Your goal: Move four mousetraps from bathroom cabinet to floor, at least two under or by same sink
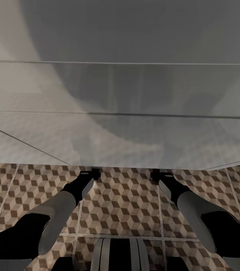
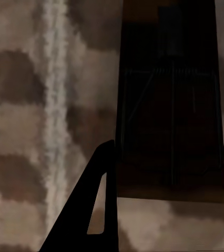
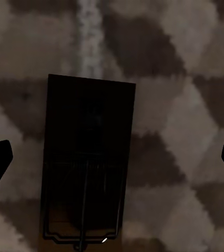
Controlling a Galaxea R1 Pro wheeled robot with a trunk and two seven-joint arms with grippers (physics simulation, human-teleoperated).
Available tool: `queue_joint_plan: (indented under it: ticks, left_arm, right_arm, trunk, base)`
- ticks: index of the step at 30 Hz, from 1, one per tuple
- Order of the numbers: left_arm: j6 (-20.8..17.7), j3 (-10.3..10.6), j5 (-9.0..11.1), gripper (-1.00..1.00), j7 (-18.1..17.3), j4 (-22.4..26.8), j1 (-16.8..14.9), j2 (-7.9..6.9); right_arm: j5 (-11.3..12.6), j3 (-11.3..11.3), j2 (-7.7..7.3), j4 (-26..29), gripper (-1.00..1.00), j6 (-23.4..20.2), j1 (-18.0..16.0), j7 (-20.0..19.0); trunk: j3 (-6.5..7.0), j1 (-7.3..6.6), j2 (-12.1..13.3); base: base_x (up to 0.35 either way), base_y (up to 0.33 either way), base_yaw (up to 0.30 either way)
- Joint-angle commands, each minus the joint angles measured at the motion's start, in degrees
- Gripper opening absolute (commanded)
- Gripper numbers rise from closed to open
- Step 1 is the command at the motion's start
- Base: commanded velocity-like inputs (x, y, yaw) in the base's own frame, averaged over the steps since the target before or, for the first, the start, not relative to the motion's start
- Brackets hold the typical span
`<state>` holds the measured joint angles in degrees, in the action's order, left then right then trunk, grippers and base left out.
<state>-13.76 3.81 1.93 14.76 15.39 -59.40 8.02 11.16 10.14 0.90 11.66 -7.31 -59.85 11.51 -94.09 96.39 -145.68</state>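
Under white bathroom sink [image 1: 120,113], centre frame: we see each mousetrap lengthwise between fingers. Left gripper [image 2: 170,163] brackets mousetrap [image 2: 170,121], grip unconfirmed; right gripper [image 3: 112,157] wide open, second mousetrap [image 3: 85,168] released on bathroom floor [image 3: 185,79].

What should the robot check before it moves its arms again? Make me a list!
1. Right gripper open and clear of its mousetrap: ok, fingers wide apart.
2. That mousetrap flat on the bathroom floor: ok.
3. Left gripper let go of its mousetrap: cannot tell, finger very close.
4. Left mousetrap resting on tiles: cannot tell.
5. Both traps under the sink: ok, grippers reach beneath its white edge.
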Motion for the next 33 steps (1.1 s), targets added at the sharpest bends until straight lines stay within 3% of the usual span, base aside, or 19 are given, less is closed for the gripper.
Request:
queue_joint_plan:
  ticks: [1,17,18,33]
  left_arm:
    - [-0.51,0.37,0.46,-1.0,0.36,-0.02,0.02,-0.04]
    - [-1.0,0.32,0.53,-1.0,0.36,-0.1,-0.66,0.07]
    - [-1.0,0.32,0.53,1.0,0.36,-0.1,-0.67,0.07]
    - [-1.01,0.32,0.53,1.0,0.36,-0.1,-0.71,0.12]
  right_arm:
    - [0.53,0.49,-0.02,0.12,1.0,-0.34,0.0,0.35]
    - [0.53,0.49,-0.02,0.12,1.0,-0.34,0.0,0.35]
    - [0.53,0.49,-0.02,0.12,1.0,-0.34,0.0,0.35]
    - [0.54,0.49,-0.02,0.12,1.0,-0.34,0.0,0.35]
  trunk:
    - [-0.03,0.0,-0.01]
    - [-0.03,0.0,-0.01]
    - [-0.03,0.0,-0.01]
    - [-0.03,0.0,-0.01]
  base:
    - [0.0,0.0,0.0]
    - [0.0,0.0,0.0]
    - [0.0,0.0,0.0]
    - [0.0,0.0,0.0]
